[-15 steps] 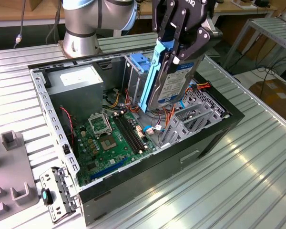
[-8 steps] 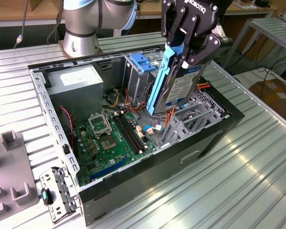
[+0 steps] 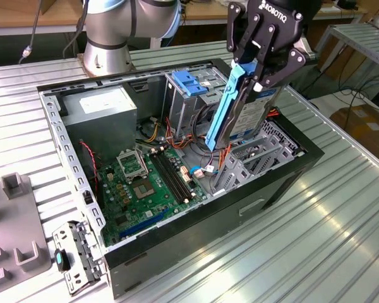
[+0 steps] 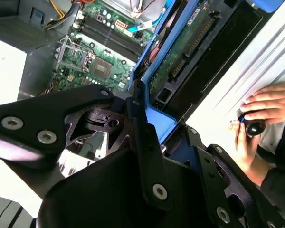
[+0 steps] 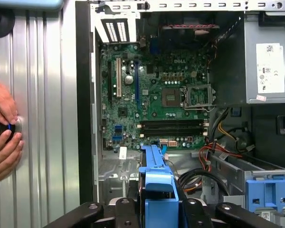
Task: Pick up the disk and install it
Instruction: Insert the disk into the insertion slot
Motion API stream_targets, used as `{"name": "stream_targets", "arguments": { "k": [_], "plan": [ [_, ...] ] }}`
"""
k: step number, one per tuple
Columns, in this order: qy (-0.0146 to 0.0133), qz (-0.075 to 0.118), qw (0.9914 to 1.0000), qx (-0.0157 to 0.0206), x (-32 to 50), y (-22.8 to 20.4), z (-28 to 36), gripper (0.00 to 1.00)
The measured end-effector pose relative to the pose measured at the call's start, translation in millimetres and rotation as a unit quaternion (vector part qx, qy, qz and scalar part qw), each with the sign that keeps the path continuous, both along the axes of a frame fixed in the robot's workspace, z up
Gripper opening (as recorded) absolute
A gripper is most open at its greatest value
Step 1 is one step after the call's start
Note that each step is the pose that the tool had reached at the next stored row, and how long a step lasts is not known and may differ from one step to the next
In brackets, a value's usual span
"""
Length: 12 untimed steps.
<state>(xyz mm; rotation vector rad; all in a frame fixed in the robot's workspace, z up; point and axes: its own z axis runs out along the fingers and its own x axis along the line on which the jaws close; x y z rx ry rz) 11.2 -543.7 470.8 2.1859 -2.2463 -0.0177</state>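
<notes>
Blue-railed disk (image 3: pixel 245 117) in gripper (image 3: pixel 255 76), lower end seemingly inside case (image 3: pixel 196 221).

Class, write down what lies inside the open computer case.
A green motherboard, a grey power supply and cables show; the tilted disk hides whatever lies behind it.

i see an open black pc case (image 3: pixel 240 211) lying on the ribbed metal desk (image 3: pixel 328 246). green motherboard (image 3: pixel 136 189) on its floor, grey power-supply box (image 3: pixel 104 112) in one corner, bare blue bracket (image 3: pixel 188 81) atop the drive cage. at the exterior view's left, grey fixture blocks (image 3: pixel 16 221), and a loose metal panel (image 3: pixel 76 255) just beside the case.
</notes>
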Motion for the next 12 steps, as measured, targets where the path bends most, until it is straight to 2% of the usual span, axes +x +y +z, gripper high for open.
{"name": "stream_targets", "arguments": {
  "k": [3, 12],
  "plan": [
    [0.0000, -0.001, 1.00000, -0.0001, 5.6, -1.2, -2.2, 0.37],
    [0.0000, -0.002, 1.00000, 0.0001, 19.1, -10.2, -8.9, 0.37]
  ]
}}
